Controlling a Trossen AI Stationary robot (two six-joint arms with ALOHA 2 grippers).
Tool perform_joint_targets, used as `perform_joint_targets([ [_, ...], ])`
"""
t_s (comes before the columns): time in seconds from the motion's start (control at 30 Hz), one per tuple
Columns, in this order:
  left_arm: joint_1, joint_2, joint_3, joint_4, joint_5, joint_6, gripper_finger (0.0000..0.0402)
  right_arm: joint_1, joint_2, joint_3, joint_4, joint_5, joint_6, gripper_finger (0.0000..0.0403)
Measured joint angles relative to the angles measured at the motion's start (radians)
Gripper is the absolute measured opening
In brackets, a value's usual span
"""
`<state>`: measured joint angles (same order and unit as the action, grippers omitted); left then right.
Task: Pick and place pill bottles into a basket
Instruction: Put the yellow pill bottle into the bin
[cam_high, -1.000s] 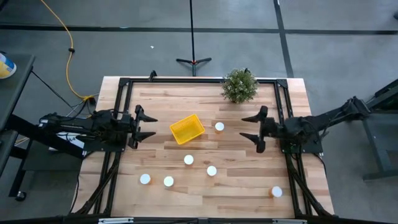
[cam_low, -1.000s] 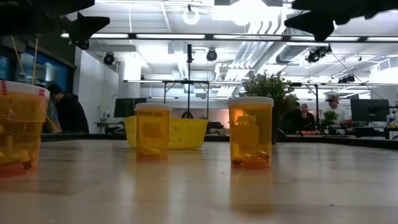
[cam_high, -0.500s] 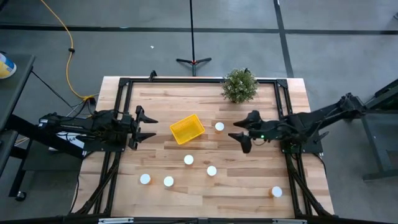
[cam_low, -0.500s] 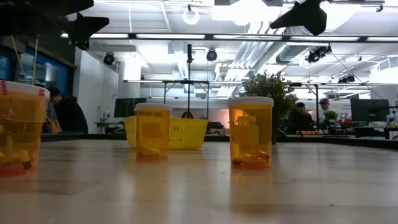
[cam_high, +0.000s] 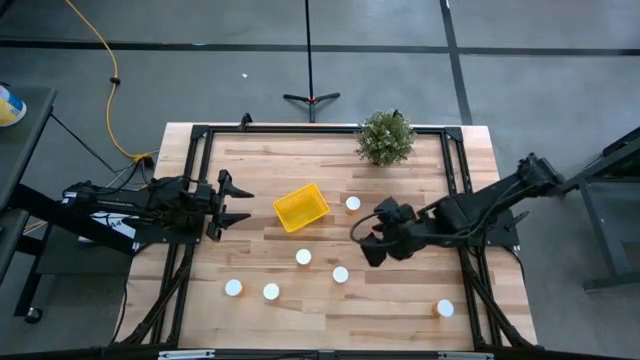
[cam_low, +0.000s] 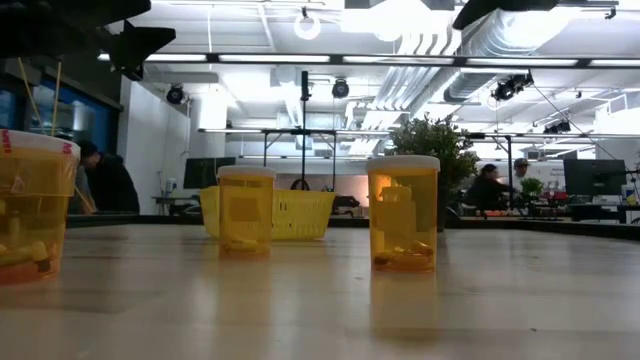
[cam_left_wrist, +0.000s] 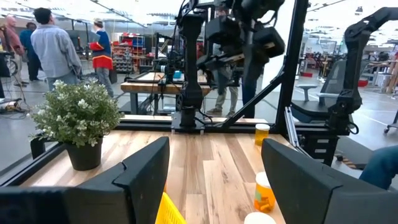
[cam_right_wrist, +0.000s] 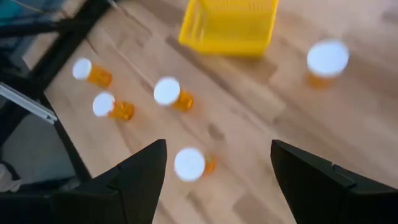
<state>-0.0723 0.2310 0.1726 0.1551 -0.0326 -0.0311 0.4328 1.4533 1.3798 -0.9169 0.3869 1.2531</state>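
Six pill bottles with white caps stand upright on their bases on the wooden table: one (cam_high: 353, 203) right of the yellow basket (cam_high: 301, 207), two in the middle (cam_high: 303, 257) (cam_high: 340, 274), two near the front left (cam_high: 233, 288) (cam_high: 271, 292), one at the front right (cam_high: 445, 308). My right gripper (cam_high: 366, 240) is open and empty above the table, right of the middle bottles; in its wrist view the nearest bottle (cam_right_wrist: 189, 163) lies ahead of the fingers (cam_right_wrist: 217, 186). My left gripper (cam_high: 240, 203) waits open, left of the basket.
A green potted plant (cam_high: 385, 138) stands at the table's far edge. A black frame (cam_high: 200, 135) borders the table. People stand in the room beyond (cam_left_wrist: 55, 46). Bare wood lies between the basket and the middle bottles.
My right gripper has moved toward the near edge and slightly toward the table's left, tipping down to the right of the middle bottles. It stays open. No bottle has moved.
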Motion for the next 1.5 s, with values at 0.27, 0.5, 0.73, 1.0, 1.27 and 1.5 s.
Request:
perform_joint_targets([
  [0.27, 0.0, 0.0, 0.0, 0.001, 0.0, 0.0, 0.0289, 0.002, 0.164, 0.192, -0.111, -0.108, 0.065, 0.0279],
  [0.5, 0.0, 0.0, 0.0, 0.001, -0.009, 0.0, 0.0289, 0.061, 0.267, 0.278, -0.133, -0.108, 0.083, 0.0279],
  [0.73, 0.0, 0.0, 0.0, -0.021, -0.011, 0.0, 0.0289, 0.162, 0.365, 0.284, -0.08, 0.013, 0.076, 0.0279],
  [1.0, 0.0, 0.0, 0.0, -0.055, -0.012, -0.026, 0.0289, 0.21, 0.495, 0.284, -0.004, 0.118, -0.004, 0.0279],
  [1.27, 0.0, 0.0, 0.0, -0.059, -0.012, -0.027, 0.0289, 0.159, 0.506, 0.282, -0.015, 0.179, -0.024, 0.0279],
  [1.5, 0.0, 0.0, 0.0, -0.046, -0.012, -0.027, 0.0289, 0.096, 0.515, 0.272, 0.011, 0.096, -0.092, 0.0279],
])
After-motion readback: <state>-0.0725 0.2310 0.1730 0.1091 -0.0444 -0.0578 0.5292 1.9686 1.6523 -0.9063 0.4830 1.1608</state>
